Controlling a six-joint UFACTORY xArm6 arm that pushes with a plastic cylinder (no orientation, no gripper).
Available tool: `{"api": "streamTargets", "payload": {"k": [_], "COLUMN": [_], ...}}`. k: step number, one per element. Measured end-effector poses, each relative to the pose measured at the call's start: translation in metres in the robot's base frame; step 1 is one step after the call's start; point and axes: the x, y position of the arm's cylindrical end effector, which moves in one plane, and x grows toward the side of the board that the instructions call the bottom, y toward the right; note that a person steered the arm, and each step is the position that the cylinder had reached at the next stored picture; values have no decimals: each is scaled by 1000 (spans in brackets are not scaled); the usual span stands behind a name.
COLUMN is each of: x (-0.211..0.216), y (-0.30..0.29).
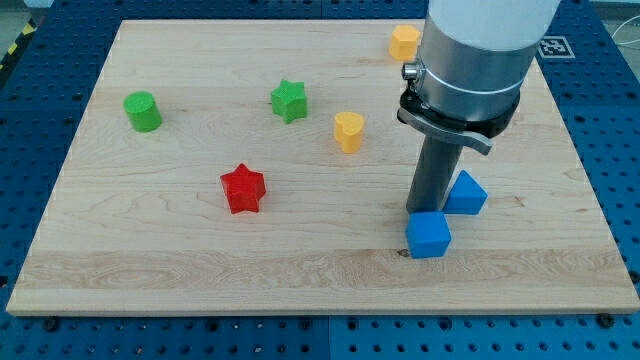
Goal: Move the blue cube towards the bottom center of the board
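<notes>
The blue cube [429, 235] lies on the wooden board [200, 260] at the lower right of centre. My tip [428, 211] is right behind it, at its top edge, touching or nearly touching it. A second blue block [467, 193], with a slanted top, lies just to the right of the rod, up and right of the cube. The rod hides part of the space between the two blue blocks.
A red star [242, 189] lies left of centre. A green star [289, 101] and a green cylinder [143, 111] lie in the upper left. A yellow heart [348, 131] lies near the centre. A yellow block [404, 42] lies at the top, beside the arm's body [480, 50].
</notes>
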Motion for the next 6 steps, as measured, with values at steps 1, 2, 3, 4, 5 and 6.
{"api": "streamTargets", "payload": {"k": [1, 2, 3, 4, 5, 6], "x": [3, 9, 42, 41, 35, 32], "y": [25, 53, 49, 17, -3, -27]}}
